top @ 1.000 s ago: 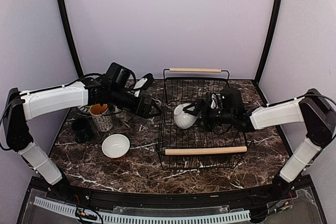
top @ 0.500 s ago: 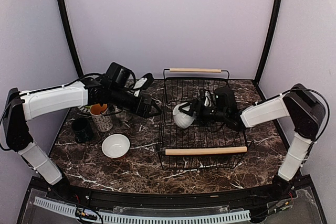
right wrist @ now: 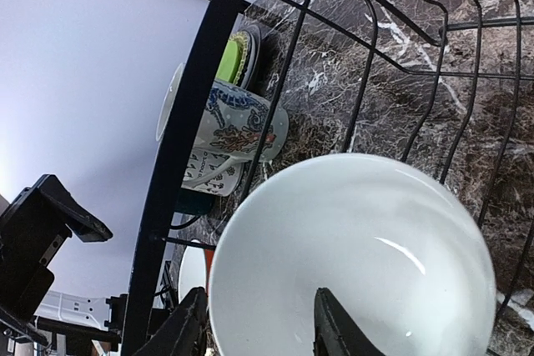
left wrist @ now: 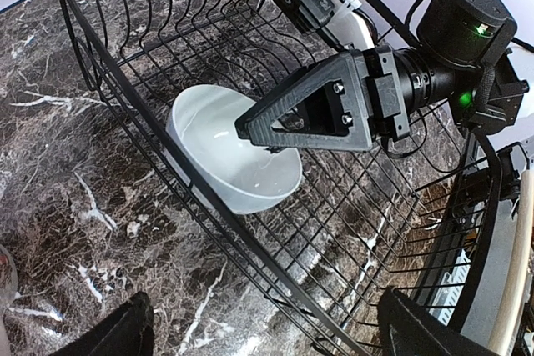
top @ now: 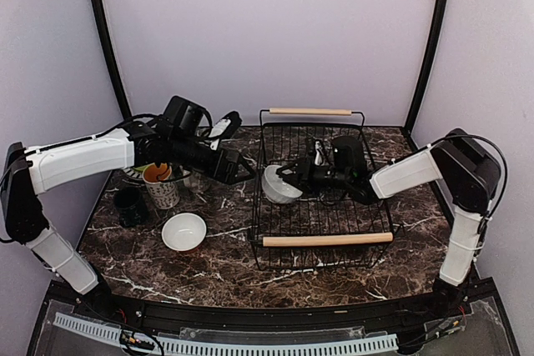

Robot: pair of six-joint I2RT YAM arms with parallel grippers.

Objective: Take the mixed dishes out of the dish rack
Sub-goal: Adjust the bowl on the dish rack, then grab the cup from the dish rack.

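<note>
Right arm reaches low and level across the dish rack [top: 325, 239], with the right gripper [top: 288, 178] by its left wall. The white bowl [right wrist: 350, 256] is tilted, its rim between the jaws: one finger [right wrist: 188, 327] outside, the other inside. Pinching or not, can't tell. Left gripper [left wrist: 275, 333] hovers outside the rack, jaws spread wide and empty, bowl ahead of them through the wires.

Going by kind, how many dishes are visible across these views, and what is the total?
Bowls: 2 (white bowl in the dish rack, second bowl outside it)
Mugs and cups: 3 (blue-patterned mug, white cup with black pattern, dark cup)
Plates: 3 (lime-green plate, two more stacked with it)
Total: 8
</note>
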